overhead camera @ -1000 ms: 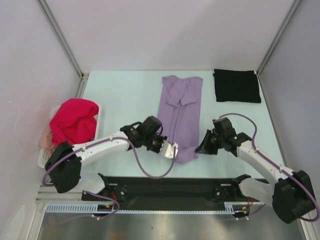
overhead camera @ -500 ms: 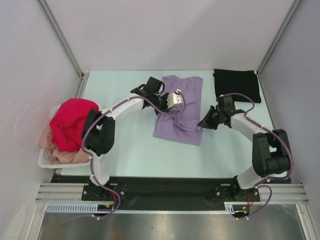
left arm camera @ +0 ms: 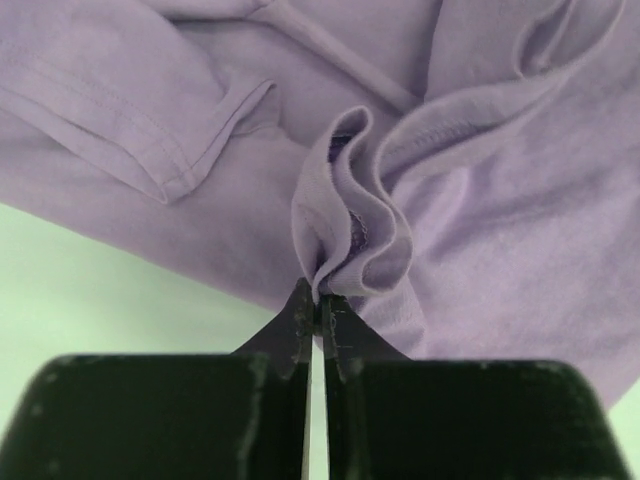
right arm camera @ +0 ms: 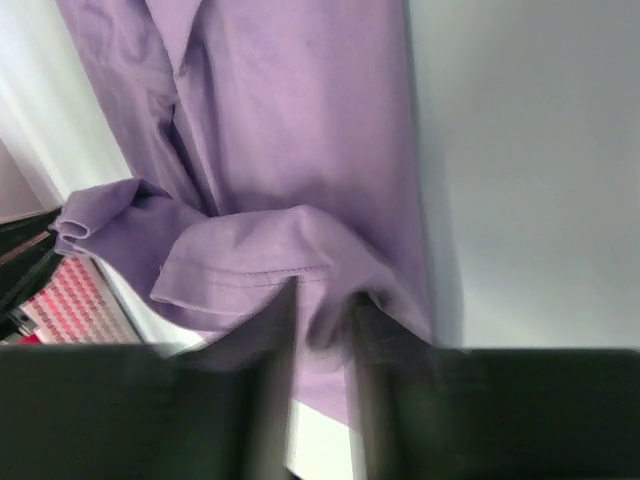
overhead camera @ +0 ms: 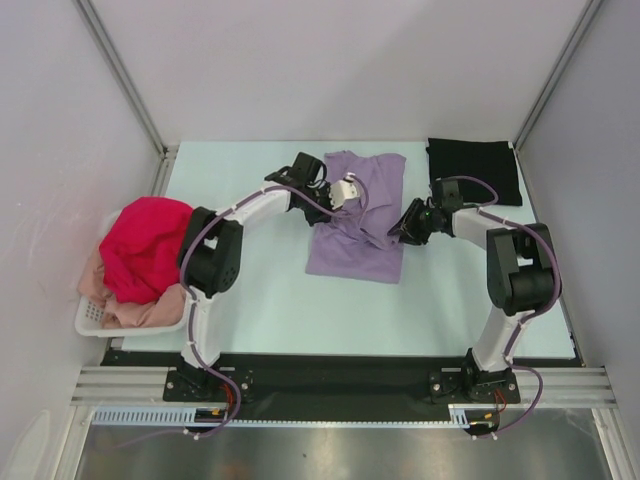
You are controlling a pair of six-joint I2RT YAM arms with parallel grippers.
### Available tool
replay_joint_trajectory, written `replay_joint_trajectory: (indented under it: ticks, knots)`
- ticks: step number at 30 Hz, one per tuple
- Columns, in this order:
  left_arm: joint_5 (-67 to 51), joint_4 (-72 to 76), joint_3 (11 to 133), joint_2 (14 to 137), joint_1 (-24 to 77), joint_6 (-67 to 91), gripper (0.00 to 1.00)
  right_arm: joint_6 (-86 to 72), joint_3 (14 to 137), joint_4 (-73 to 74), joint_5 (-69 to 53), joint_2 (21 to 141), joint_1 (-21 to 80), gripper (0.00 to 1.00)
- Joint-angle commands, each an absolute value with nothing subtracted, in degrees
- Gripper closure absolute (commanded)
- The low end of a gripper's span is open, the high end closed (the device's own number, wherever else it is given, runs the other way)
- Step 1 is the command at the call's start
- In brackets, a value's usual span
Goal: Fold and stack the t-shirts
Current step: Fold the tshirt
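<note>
Broadly, the table (overhead camera: pixel 250 290) carries the lavender shirt (overhead camera: pixel 360 225) at its middle, toward the far side, where both arms can reach it for folding. Its long axis runs from the arm bases toward the back wall, the near end leaning slightly left, and its upper layer is rumpled and doubled over the lower, which reads as a crosswise fold being laid. At the left edge, the white basket (overhead camera: pixel 92 318) holds the magenta-red shirt (overhead camera: pixel 145 255) heaped over the peach-pink one (overhead camera: pixel 140 312), probably waiting their turn. The black shirt (overhead camera: pixel 474 170) lies folded square in the far right corner, likely the base of the stack.

The left gripper (left arm camera: pixel 318 310) is clenched on a bunched lavender hem. The right gripper (right arm camera: pixel 320 335) sits at the shirt's right edge with cloth by its blurred fingers; whether it grips or has let go I cannot tell.
</note>
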State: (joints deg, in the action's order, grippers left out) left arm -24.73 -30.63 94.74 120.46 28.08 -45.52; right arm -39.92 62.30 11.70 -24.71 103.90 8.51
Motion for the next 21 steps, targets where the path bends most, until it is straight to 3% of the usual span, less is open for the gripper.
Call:
replay_joint_trajectory:
  ticks: [1, 4, 7, 12, 16, 19, 21]
  knots:
    - [-21.81, -29.36, 98.43, 121.81, 27.51, -42.98, 0.94, -39.55, 65.21, 9.93, -23.56, 105.38, 7.47, 0.61]
    - [-15.31, -29.36, 101.15, 124.18, 27.16, -38.69, 0.80, -39.29, 66.97, 10.37, -21.63, 105.38, 5.28, 0.52]
    - [-9.94, -29.79, 104.67, 126.38, 26.02, -33.15, 0.69, -36.58, 71.88, 13.35, -19.08, 105.12, 3.26, 0.50]
    - [-6.77, -29.97, 109.86, 127.27, 23.73, -25.32, 0.37, -30.16, 76.55, 20.02, -11.44, 102.93, 2.46, 0.49]
    - [-6.93, -30.41, 109.70, 124.20, 22.50, -21.45, 0.36, -25.59, 73.40, 21.00, -10.63, 98.10, 3.86, 0.50]
    - [-11.76, -29.01, 102.50, 119.19, 23.11, -18.47, 0.36, -24.87, 69.27, 22.75, -9.85, 96.16, 4.92, 0.49]
    - [-16.77, -28.04, 98.11, 117.69, 23.20, -14.25, 0.29, -25.83, 65.93, 21.98, -10.54, 95.89, 5.45, 0.48]
